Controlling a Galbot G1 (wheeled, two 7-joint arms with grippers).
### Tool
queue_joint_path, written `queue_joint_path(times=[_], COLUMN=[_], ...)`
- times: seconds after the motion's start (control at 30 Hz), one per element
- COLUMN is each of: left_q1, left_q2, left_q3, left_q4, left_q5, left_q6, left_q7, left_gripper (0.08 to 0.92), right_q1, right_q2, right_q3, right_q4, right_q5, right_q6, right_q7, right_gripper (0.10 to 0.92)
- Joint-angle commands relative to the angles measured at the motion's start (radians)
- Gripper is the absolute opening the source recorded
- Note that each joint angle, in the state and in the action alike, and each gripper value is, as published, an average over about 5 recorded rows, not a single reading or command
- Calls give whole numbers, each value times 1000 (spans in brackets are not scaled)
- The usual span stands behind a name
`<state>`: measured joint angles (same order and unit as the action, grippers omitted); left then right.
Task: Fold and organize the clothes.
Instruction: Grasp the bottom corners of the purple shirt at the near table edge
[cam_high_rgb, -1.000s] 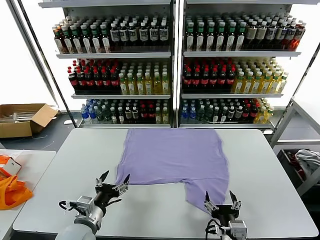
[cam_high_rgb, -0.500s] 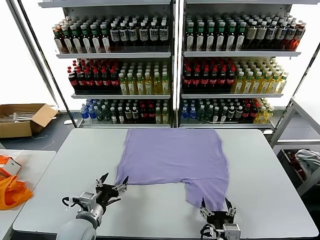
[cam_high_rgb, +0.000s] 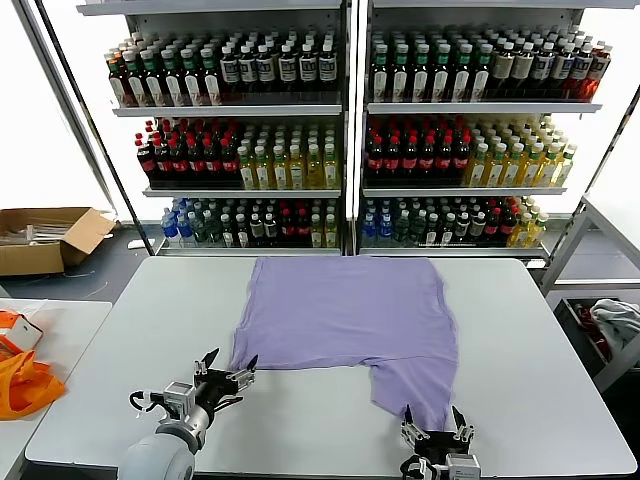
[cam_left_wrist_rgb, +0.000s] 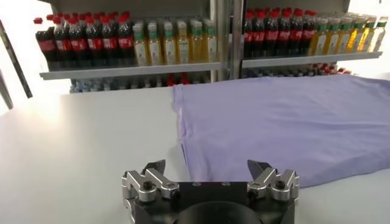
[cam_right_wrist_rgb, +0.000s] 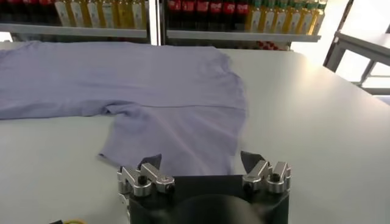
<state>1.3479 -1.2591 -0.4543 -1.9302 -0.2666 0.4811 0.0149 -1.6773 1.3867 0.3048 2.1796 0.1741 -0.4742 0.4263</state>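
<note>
Light purple soft-fabric T-shirt (cam_high_rgb: 345, 325) lay flat on white table (cam_high_rgb: 560, 340), left gripper (cam_high_rgb: 229, 368) wide open, empty, at its 7 o'clock corner, right gripper (cam_high_rgb: 436, 426) wide open, empty, at its 5 o'clock hem.

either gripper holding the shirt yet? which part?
Nothing held. Left gripper open by the T-shirt near corner; right gripper open at its sleeve edge.

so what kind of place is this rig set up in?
Probably a mock retail store or test lab: tall white metal shelves packed with bottled drinks stand behind a plain white table holding a lavender soft-fabric T-shirt, with an open brown cardboard box on the floor.
</note>
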Motion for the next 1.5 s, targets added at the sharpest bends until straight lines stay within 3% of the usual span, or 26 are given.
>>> queue_joint_path(times=[0.03,0.4,0.57,1.23,1.4,1.5], left_q1=[-5,-2,1,27,23,19], left_q2=[0,2,-3,-21,-27,-30], left_q3=[0,3,8,22,24,23], left_q4=[9,34,37,28,32,30], left_q5=[0,-2,-4,5,8,7], left_q6=[3,-8,-8,-6,-10,-20], left_q7=[0,2,1,4,4,3], left_gripper=[823,822,791,215,101,88], right_q1=[-5,-18,-21,-13,4,29], right_q2=[7,9,9,6,9,12], right_q3=[-2,-4,-7,-5,10,28], right_q4=[1,-10,-17,-22,-5,-1], right_q5=[4,5,6,13,5,3], right_q6=[1,12,25,53,93,120], right_q7=[2,-1,1,3,-22,-44], right_gripper=[823,819,716,145,109,109])
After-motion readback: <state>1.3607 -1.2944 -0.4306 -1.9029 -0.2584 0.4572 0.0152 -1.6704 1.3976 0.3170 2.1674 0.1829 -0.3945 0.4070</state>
